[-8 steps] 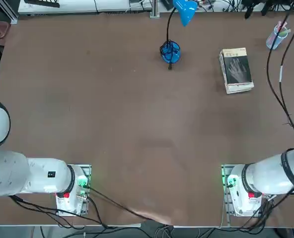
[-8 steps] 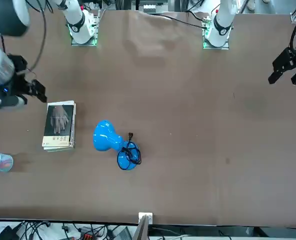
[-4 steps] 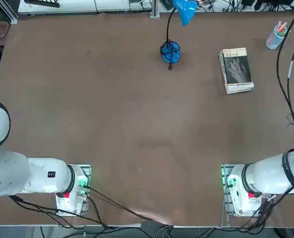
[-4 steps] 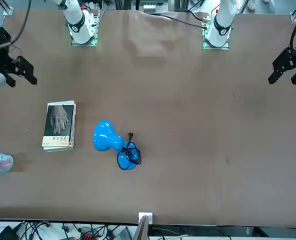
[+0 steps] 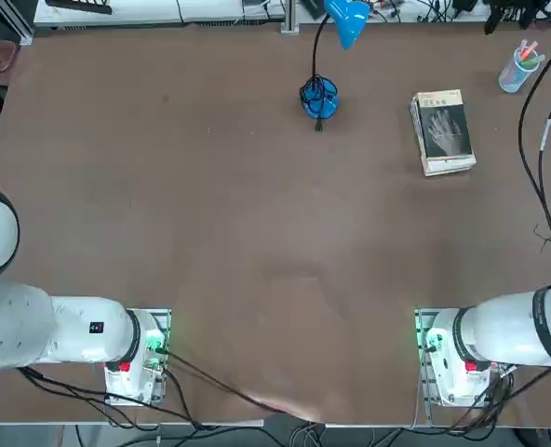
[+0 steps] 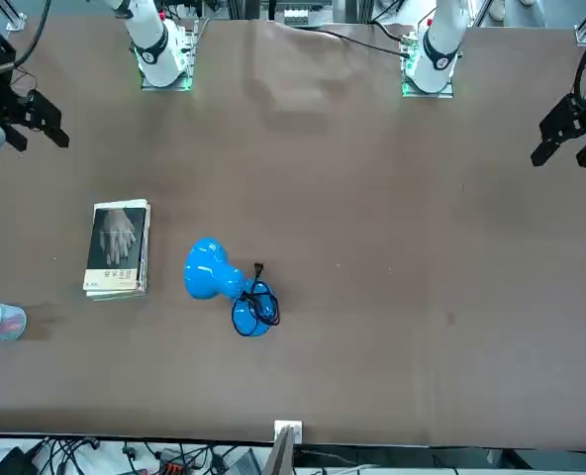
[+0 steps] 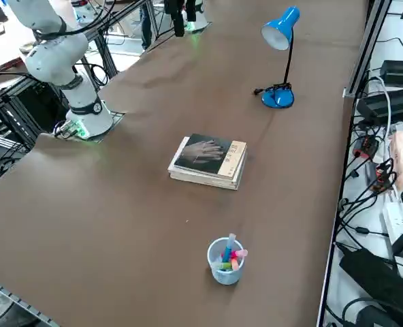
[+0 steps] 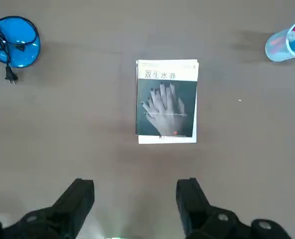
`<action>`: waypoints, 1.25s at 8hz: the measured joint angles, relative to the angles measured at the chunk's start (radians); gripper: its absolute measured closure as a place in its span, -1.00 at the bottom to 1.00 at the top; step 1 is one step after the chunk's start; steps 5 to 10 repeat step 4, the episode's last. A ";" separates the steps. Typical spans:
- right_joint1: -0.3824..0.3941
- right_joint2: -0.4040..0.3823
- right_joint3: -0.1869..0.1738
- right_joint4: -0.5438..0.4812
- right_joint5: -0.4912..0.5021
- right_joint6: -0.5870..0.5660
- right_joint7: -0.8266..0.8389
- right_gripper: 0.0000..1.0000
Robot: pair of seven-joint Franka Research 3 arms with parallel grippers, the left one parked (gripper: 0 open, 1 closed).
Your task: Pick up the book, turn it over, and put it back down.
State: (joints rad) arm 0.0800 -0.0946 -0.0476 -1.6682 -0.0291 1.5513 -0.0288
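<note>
We are reading the overhead view from left to right, with the book as our reference. The blue desk lamp is standing to the book's left, well apart from it. The book is lying flat and closed on the brown table, with the cover bearing the hands picture facing up. The cup of pens is standing to the book's right, toward the table's far edge.

The right gripper is hanging high above the table, short of the book on the robot's side. Its fingers are spread and holding nothing.

We are judging progress as unsettled. A book at rest under an empty gripper fits either a book waiting to be lifted or one turned over and set down. We are not able to tell which cover began uppermost.
</note>
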 joint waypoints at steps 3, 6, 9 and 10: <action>-0.058 -0.023 0.068 -0.032 0.000 0.006 0.038 -0.99; -0.063 -0.023 0.070 -0.032 0.000 0.006 0.040 -1.00; -0.063 -0.023 0.070 -0.032 0.000 0.006 0.040 -1.00; -0.063 -0.023 0.070 -0.032 0.000 0.006 0.040 -1.00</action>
